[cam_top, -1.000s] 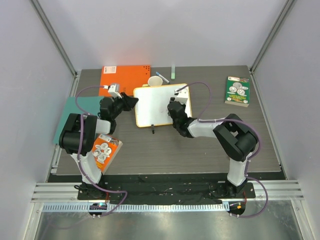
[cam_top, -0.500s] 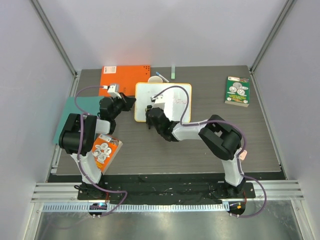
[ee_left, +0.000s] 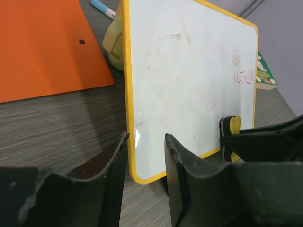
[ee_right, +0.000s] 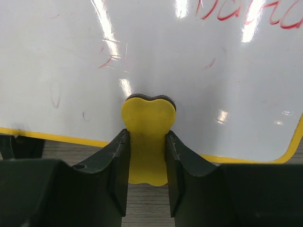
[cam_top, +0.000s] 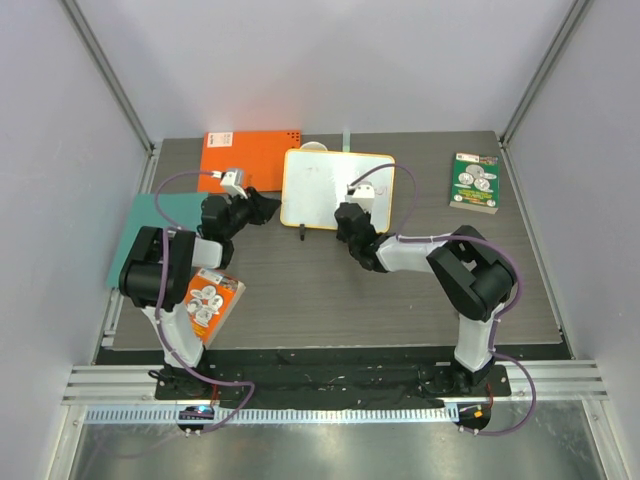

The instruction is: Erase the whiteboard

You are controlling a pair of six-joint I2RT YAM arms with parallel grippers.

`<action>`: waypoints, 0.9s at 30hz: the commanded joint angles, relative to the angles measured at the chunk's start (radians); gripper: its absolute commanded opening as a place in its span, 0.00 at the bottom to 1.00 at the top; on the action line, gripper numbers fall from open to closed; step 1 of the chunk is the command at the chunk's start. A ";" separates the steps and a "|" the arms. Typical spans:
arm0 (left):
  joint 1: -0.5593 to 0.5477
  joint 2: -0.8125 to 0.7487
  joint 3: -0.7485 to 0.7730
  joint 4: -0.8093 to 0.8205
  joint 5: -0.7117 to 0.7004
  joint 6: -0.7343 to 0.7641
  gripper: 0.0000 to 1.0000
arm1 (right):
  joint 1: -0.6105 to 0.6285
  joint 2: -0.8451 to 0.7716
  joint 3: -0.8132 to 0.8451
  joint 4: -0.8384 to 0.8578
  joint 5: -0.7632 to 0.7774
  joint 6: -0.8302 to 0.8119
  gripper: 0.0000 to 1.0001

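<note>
Sweeping back toward three o'clock, right end effector (ee_right: 147,156) clamping yellow eraser (ee_right: 147,142) against whiteboard (cam_top: 335,189); left end effector (ee_left: 146,163) open at rim; red marks remaining.

Lab test cell — aluminium rails (cam_top: 300,384), plain white walls.

The whiteboard (cam_top: 335,189) stands tilted at the desk's (cam_top: 330,290) far centre. My left tool (cam_top: 262,207) sits at its left edge, my right tool (cam_top: 347,217) before its lower face. A notebook (cam_top: 248,158) lies behind-left; a book (cam_top: 475,182) lies well right.
</note>
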 commanded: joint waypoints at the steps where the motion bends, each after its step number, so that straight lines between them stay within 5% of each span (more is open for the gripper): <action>1: 0.009 0.011 0.033 0.043 0.022 -0.020 0.41 | -0.020 0.061 -0.025 -0.185 -0.013 -0.028 0.01; 11: 0.064 0.254 0.257 0.226 0.164 -0.227 0.56 | -0.015 0.070 -0.002 -0.180 -0.056 -0.045 0.01; 19: 0.067 0.450 0.524 0.350 0.299 -0.448 0.50 | -0.013 0.079 -0.008 -0.179 -0.060 -0.071 0.01; 27: 0.050 0.493 0.544 0.424 0.379 -0.532 0.41 | -0.013 0.099 0.027 -0.185 -0.088 -0.071 0.01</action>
